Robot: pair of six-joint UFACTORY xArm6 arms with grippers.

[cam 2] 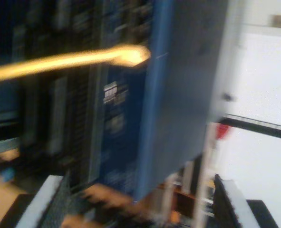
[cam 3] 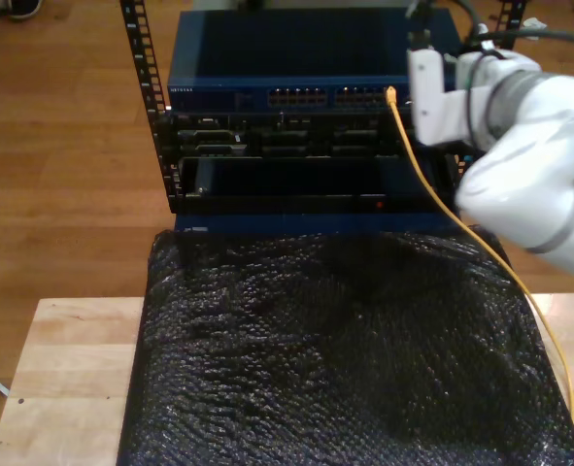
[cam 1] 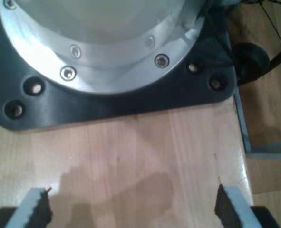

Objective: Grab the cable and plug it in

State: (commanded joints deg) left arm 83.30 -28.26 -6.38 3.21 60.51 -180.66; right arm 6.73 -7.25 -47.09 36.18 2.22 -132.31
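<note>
Cable (cam 3: 432,189), thin and orange-yellow, was the one bright line in the exterior view. It climbed from the lower right edge of that frame, over the right side of the black sheet (cam 3: 335,359), to a tip touching the switch's (cam 3: 311,60) port row in the upper right.

Largest in that view was the black crinkled sheet, draped over the table (cam 3: 68,374) and covering most of the lower half. Behind it, across the upper middle, stood the rack (cam 3: 155,107) with the blue switch on top and darker units below. A white arm (cam 3: 534,165) reached in from the exterior view's right, its gripper end just beside the cable's tip, on the right of it.

My second gripper (cam 2: 140,199) looked along the switch's blue side; the picture was blurred. Its pads stood wide apart, with nothing between them. The cable (cam 2: 59,61) crossed well ahead of the pads, apart from them, and its tip (cam 2: 130,54) was a bright blur against the dark front.

My first gripper (cam 1: 133,209) hung over bare wood (cam 1: 140,152), jaws spread wide and holding nothing. Ahead of it lay a black base plate (cam 1: 130,102) bearing a round metal flange (cam 1: 107,61).
</note>
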